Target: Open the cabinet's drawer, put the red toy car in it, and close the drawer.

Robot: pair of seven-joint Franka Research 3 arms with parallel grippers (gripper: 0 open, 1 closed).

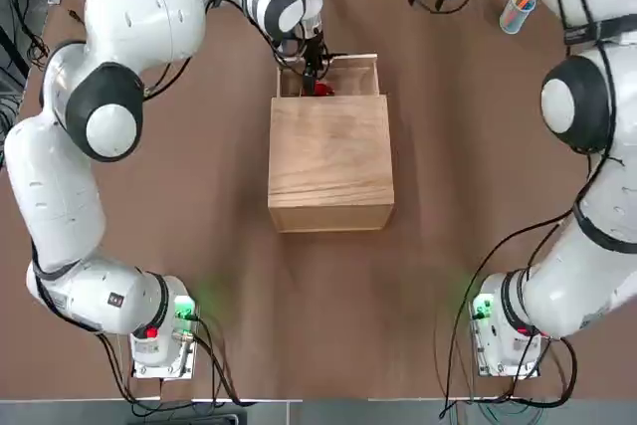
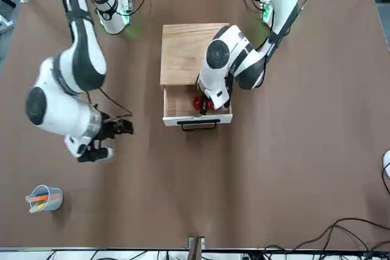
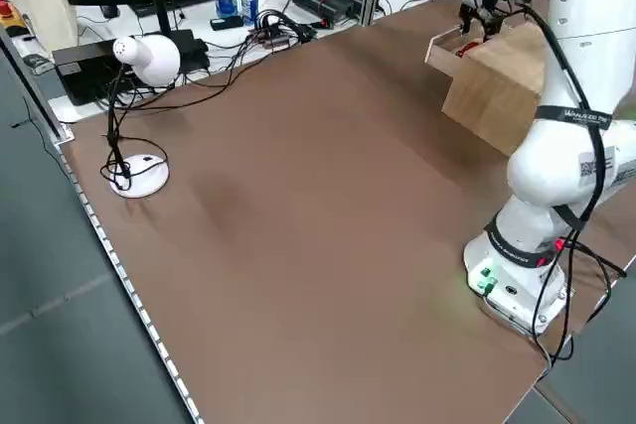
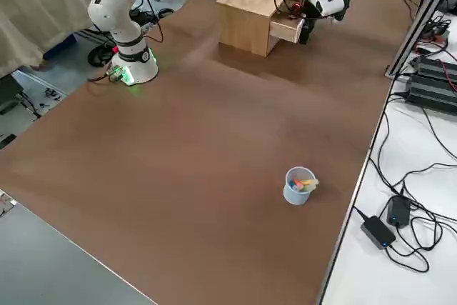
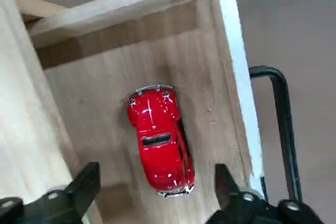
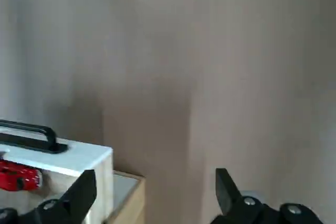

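Red toy car (image 5: pixel 159 141) lies in the drawer (image 5: pixel 230 61). My left gripper (image 5: pixel 152 192) is wide open, holding nothing. Next: lift out, push drawer shut w/ right gripper (image 6: pixel 152 195), also open, empty.

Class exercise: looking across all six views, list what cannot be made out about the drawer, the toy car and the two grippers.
- Front view: the left arm covers much of the red toy car in the drawer.
- Top view: the left gripper hides most of the car.
- Right side view: the cabinet and arm block the drawer's inside.
- Left side view: the right gripper is absent.
- Blue cup: contents too small to name.
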